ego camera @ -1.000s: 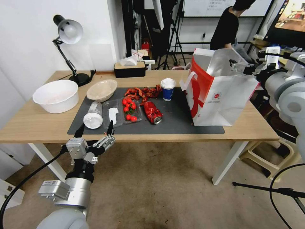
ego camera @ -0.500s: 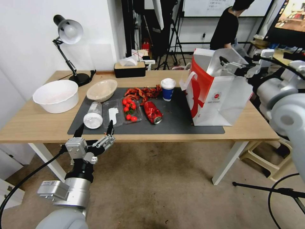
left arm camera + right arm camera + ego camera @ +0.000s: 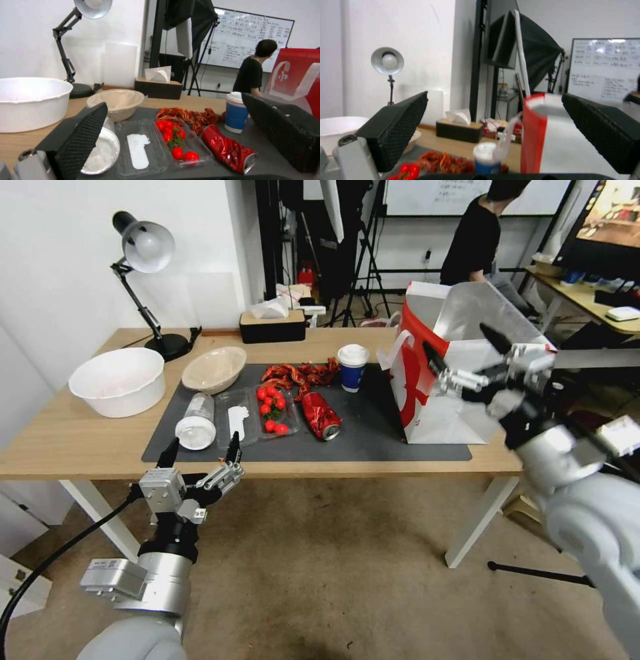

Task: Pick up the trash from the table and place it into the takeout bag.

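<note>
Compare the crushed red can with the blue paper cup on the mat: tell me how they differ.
The crushed red can lies on its side, dented, its open end toward the table's near edge; the blue paper cup stands upright and keeps its shape. The can is shiny red metal; the cup is blue with a white lid on top. The can lies nearer the robot, beside the tray of tomatoes; the cup stands farther back, closer to the takeout bag. Both rest on the dark grey mat.

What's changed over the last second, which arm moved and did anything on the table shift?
The right gripper moved: from the far side of the takeout bag, near its top, it swung toward the robot, and now hangs open in front of the bag's near face, holding nothing. The left gripper stayed open at the table edge. The red can, blue cup and bag kept their places.
</note>
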